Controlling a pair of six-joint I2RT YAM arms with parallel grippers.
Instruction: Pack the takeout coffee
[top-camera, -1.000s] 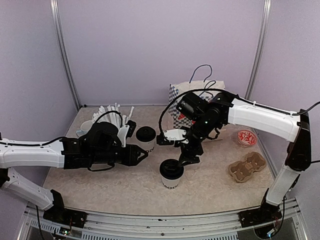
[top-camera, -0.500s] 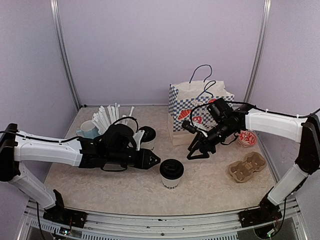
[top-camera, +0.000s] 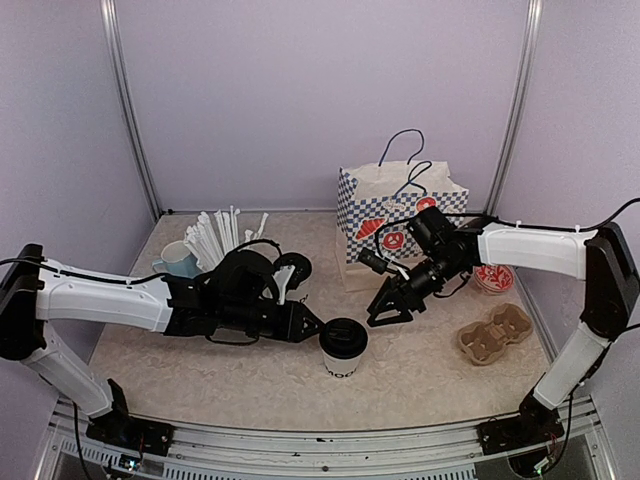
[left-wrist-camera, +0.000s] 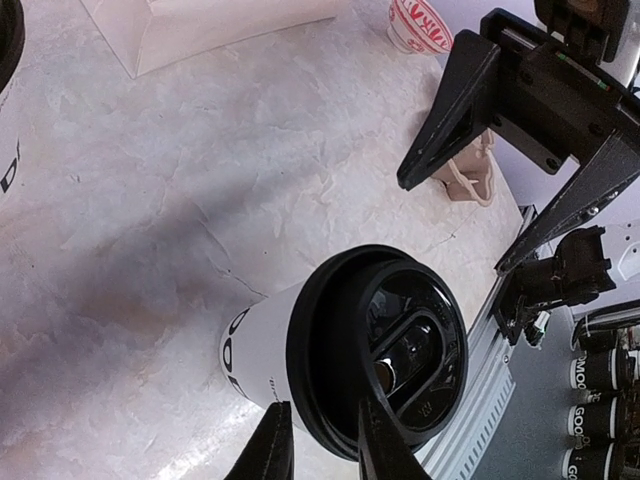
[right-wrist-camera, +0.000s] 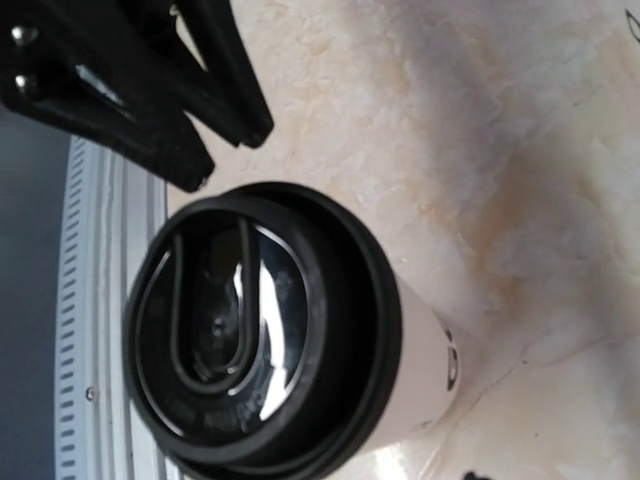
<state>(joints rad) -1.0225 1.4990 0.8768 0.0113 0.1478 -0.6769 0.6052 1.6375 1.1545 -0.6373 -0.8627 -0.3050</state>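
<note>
- The paper bag (top-camera: 400, 235) stands at one o'clock of the table's middle. Both cups are outside it, so I judge packing has not begun.
- One lidded cup (top-camera: 342, 355) stands at six o'clock, its twin (top-camera: 296, 270) at ten o'clock of it.
- My left pincer (top-camera: 316, 329) is beside the near cup's rim at nine o'clock. Whether it is clenched I cannot tell.
- My right pincer (top-camera: 387, 316) hangs spread, empty, at two o'clock.
- Next: a firm hold, then a level lift.
</note>
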